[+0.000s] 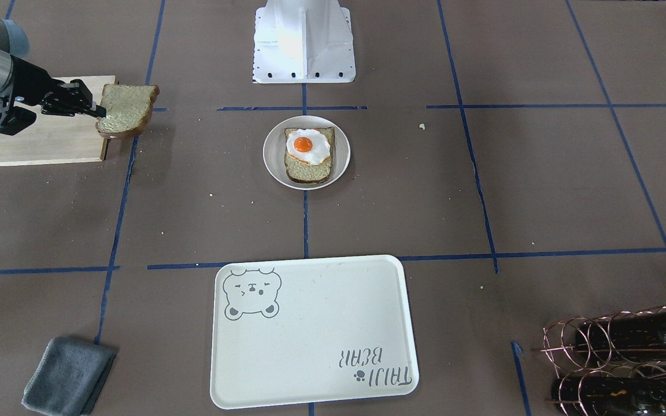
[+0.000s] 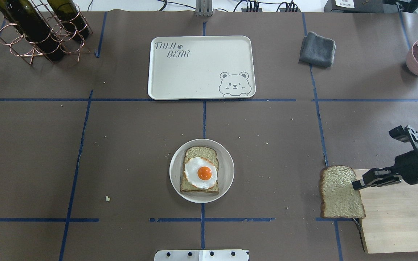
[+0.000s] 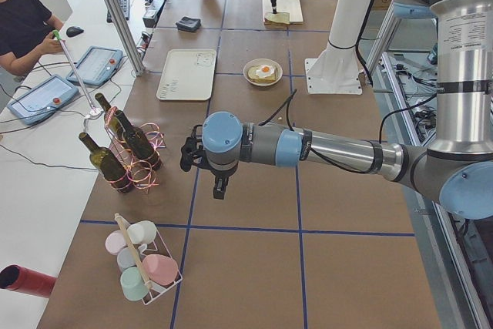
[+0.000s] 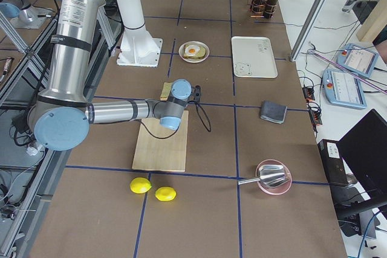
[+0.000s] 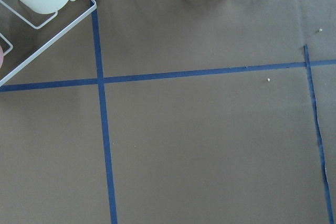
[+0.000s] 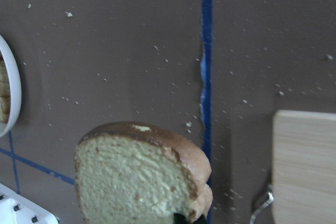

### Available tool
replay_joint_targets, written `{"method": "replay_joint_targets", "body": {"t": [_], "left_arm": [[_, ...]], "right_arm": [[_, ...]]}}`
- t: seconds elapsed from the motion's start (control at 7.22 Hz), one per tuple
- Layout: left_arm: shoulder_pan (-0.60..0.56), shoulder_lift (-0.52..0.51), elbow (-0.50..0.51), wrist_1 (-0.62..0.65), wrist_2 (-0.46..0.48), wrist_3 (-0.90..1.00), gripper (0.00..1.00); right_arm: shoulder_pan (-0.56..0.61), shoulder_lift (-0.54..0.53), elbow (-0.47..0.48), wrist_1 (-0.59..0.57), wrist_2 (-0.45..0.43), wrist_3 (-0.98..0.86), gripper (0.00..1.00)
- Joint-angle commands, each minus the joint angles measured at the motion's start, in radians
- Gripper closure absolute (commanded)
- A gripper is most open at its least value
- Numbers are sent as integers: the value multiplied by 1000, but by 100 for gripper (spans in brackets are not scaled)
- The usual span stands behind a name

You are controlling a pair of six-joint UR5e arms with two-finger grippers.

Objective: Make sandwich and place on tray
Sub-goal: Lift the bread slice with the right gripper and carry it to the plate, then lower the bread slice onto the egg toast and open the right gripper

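nearest us in the front view lies the tray (image 1: 310,329), this side of the plate (image 1: 270,164), which carries one bread slice (image 1: 309,169) under the egg (image 1: 308,147). overhead, our right hand (image 2: 356,185) pinches the second slice (image 2: 339,197) by its edge, right of the plate. soft, crumbly: we'd grip the crust gently. side view, left hand (image 3: 187,158): we cannot tell.

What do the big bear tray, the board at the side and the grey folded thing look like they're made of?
The tray looks like matte cream plastic: smooth, with a moulded rounded rim and a printed grey drawing. The cutting board looks like pale unfinished wood, with faint grain lines. The grey cloth seems to be soft fabric, perhaps microfibre: it is folded, with rumpled edges.
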Motion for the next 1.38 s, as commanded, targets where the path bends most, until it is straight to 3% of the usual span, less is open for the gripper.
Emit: {"method": "replay_joint_targets", "body": {"t": [0.0,0.28,0.42,0.55,1.25], "left_arm": [[0,-1,0,0,0,0,0],[0,-1,-3,0,0,0,0],[0,-1,-3,0,0,2,0],[0,-3,-5,-2,0,2,0],[0,-6,-11,-2,-5,2,0]], "right_arm": [[-12,283,-123,-17,-3,172,100],[-60,531,-265,-61,-31,246,100],[-95,597,-270,-116,-69,284,100],[-148,645,-270,-150,-145,291,100],[-227,714,-284,-260,-241,275,100]]}}
